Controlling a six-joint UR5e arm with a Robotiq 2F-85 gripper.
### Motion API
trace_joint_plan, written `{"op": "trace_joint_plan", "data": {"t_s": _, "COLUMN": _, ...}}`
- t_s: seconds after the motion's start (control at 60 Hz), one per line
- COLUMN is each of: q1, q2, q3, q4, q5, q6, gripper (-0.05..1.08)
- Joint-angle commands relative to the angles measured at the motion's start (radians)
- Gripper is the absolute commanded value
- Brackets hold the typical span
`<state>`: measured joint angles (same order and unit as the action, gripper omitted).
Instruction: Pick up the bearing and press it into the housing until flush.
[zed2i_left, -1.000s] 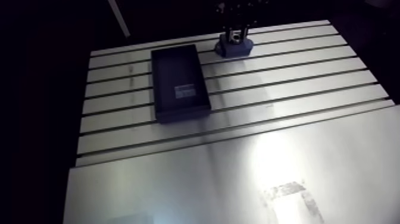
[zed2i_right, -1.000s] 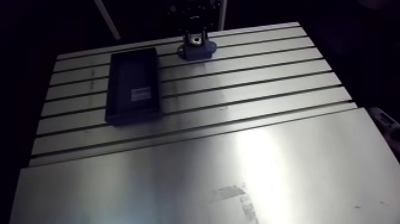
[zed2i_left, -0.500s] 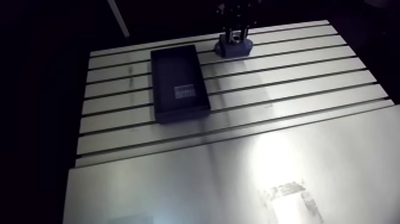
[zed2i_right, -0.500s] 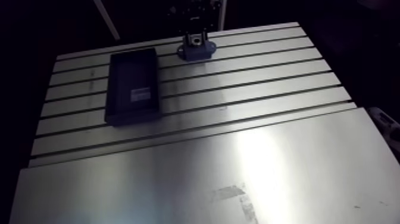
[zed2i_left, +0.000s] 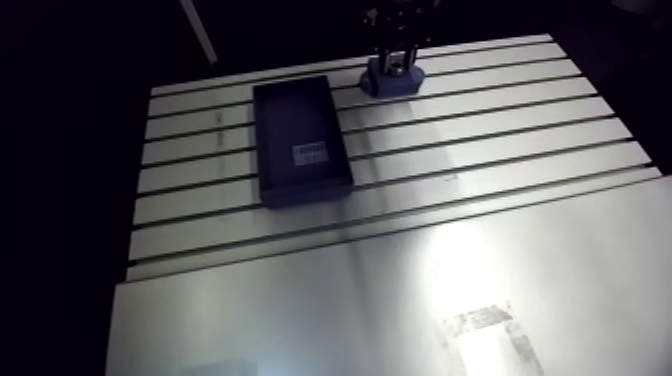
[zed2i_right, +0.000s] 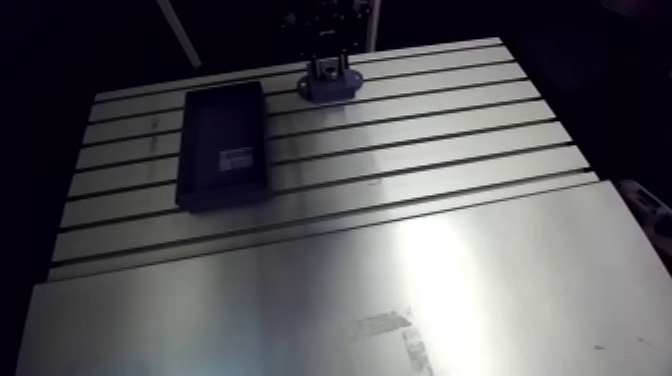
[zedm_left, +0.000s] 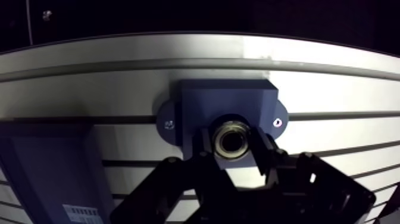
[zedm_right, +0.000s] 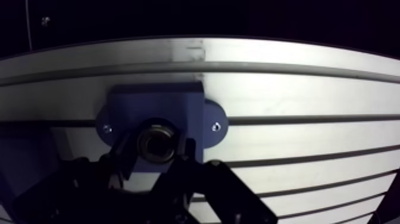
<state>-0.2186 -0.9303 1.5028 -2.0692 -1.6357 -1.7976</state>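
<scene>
Looking down past the wrist, you had the gripper (zedm_left: 233, 144) pinching the bearing (zedm_left: 233, 140), its two dark fingers (zedm_left: 205, 149) pressed against opposite sides of the metal ring. The ring sat over the round bore of the blue housing (zedm_left: 226, 101), and you could see its shiny inner race and dark centre. The fingers covered the bore's edge, so you could not tell how deep the bearing sat or whether its face was level with the housing. The nearer part of the housing was also lost behind the gripper body. A small screw (zedm_left: 168, 124) showed on each side flange of the housing, which rested on the slotted table (zedm_left: 333, 95) near its far edge. Beside the housing, a corner of the black tray (zedm_left: 47, 179) was cut off by the view's border. From the arm view, you saw that tray whole, lying flat across several slots with a pale label (zed2i_left: 312, 153) inside it, its print too small to read. There the gripper was dark and tiny above the housing.
</scene>
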Motion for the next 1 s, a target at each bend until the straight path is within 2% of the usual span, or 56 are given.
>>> {"op": "trace_joint_plan", "data": {"t_s": 0.017, "q1": -0.002, "q2": -0.001, "q3": 0.004, "q4": -0.002, "q5": 0.001, "q6": 0.005, "gripper": 0.66}}
{"op": "trace_joint_plan", "data": {"t_s": 1.0, "q1": 0.004, "q2": -0.002, "q3": 0.004, "q4": -0.004, "q5": 0.003, "q6": 0.008, "gripper": 0.66}}
